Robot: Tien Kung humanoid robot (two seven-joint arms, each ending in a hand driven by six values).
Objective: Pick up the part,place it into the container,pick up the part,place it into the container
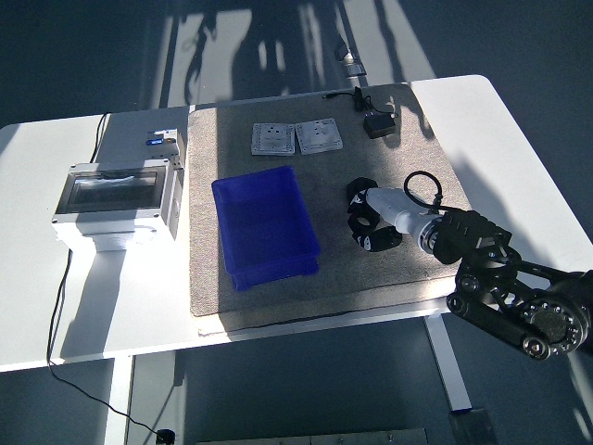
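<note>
Sunlit white worktop (519, 120) with a mat under most things. My right robot hand (371, 218) sits curled around the black part (357, 192), and the blue container (264, 225) waits empty just beside it, so short carry.

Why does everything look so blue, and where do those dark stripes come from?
Head view: a strong blue tint washes over the whole picture. Hard light leaves bright patches on the white table, with long shadows cast across the floor at the top and under the grey box. Edges look slightly soft, not sharp.
</note>
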